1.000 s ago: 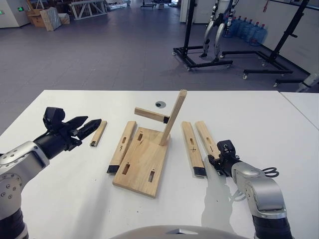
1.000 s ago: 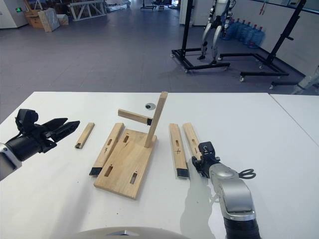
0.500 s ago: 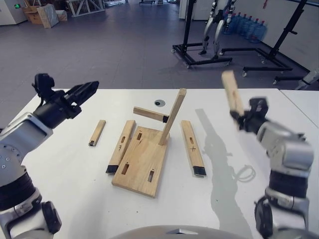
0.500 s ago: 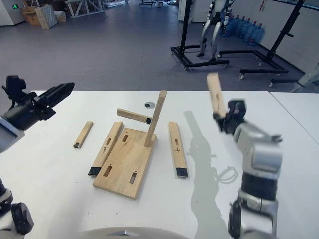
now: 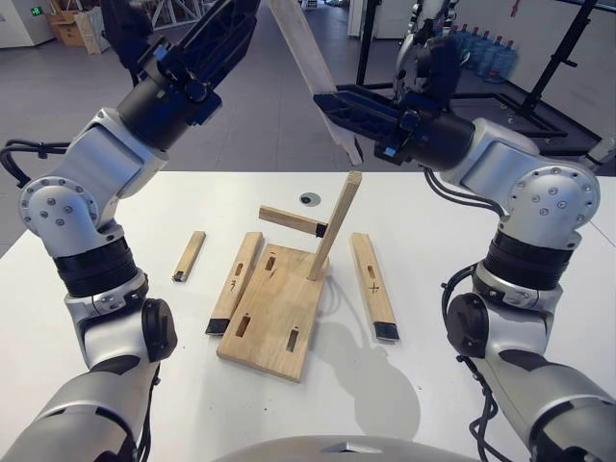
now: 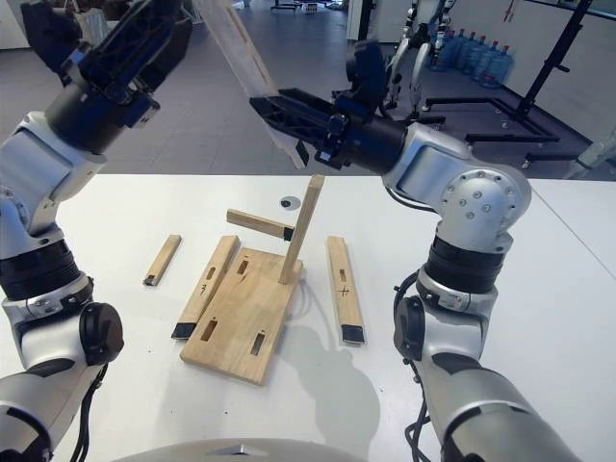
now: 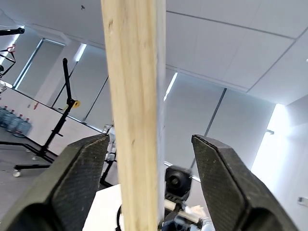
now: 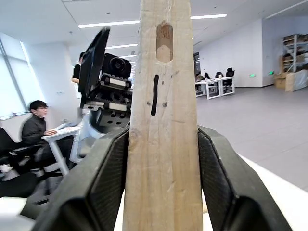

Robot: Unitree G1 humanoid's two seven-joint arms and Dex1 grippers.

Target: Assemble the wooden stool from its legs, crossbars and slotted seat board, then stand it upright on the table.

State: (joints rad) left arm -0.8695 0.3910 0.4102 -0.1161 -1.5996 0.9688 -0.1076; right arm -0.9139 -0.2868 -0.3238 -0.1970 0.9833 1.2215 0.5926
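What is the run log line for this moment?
right gripper: shut on leg, midair | left gripper: open, short of leg | board: flat on table

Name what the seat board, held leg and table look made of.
The seat board looks like pale unfinished wood: grain shows, slots cut through. The held leg is the same bare wood, with grain and a pen mark. The table has a smooth matte white top, perhaps laminate.

The table point(image 5: 221, 207) is white. The seat board point(image 5: 274, 313) is pale wood with dark slots. A lying leg point(image 5: 234, 286) at its 9 o'clock and another lying leg point(image 5: 372, 289) at its 3 o'clock are pale with black ends. The held leg point(image 8: 163, 120) bears a black pen stroke. The left gripper point(image 5: 226, 29) and right gripper point(image 5: 332, 115) are black.
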